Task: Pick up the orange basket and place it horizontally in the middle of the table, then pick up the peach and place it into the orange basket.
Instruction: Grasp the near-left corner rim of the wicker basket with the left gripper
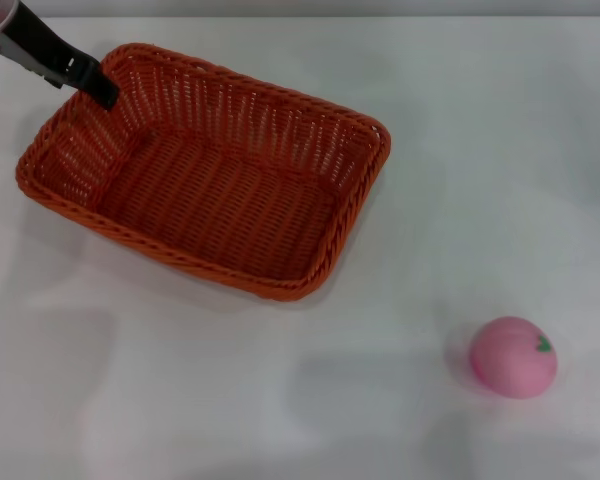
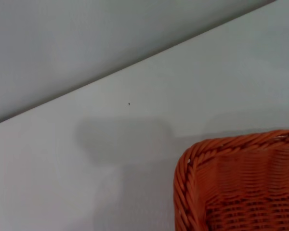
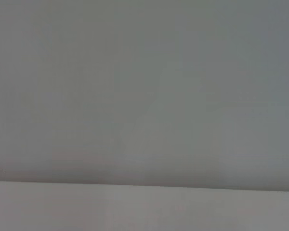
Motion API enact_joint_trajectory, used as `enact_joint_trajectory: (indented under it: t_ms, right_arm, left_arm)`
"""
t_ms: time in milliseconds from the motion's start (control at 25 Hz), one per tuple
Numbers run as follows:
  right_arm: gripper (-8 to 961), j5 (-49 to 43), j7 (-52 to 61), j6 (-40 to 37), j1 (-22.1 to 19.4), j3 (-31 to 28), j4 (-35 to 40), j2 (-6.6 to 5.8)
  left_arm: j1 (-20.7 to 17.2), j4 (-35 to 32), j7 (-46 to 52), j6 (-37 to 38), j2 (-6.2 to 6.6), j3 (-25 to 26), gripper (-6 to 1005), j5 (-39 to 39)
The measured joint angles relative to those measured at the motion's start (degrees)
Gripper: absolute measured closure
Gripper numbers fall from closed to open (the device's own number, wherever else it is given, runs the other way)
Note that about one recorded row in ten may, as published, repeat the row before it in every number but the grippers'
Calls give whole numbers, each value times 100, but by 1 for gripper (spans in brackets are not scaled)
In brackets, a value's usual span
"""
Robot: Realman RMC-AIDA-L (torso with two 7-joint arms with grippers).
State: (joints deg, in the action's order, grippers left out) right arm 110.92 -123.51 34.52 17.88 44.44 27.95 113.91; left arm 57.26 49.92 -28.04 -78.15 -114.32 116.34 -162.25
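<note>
The orange basket (image 1: 220, 200) lies empty and skewed on the white table (image 1: 430, 200), left of centre in the head view. One of its rounded corners (image 2: 231, 183) shows in the left wrist view. My left gripper (image 1: 98, 88) reaches in from the far left, and its black tip sits at the basket's far left rim. Whether it holds the rim I cannot tell. The pink peach (image 1: 513, 357) rests on the table at the near right, well apart from the basket. My right gripper is out of view.
The table's far edge (image 2: 135, 60) runs behind the basket, with a grey wall beyond it. The right wrist view shows only that wall and a strip of the table (image 3: 144, 207).
</note>
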Motion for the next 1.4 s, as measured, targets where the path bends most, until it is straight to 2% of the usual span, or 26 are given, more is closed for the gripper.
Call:
enact_joint_trajectory:
  t_ms: [920,1400]
  right_arm:
    - [96,0,2,-42,12,12,9,35]
    - [96,0,2,-20,4,21,8,43]
  left_arm:
    - [-204,-487,-75,508,-12,-5,342,0]
    - [-243,-596,-148,684,-150,-24,373,0]
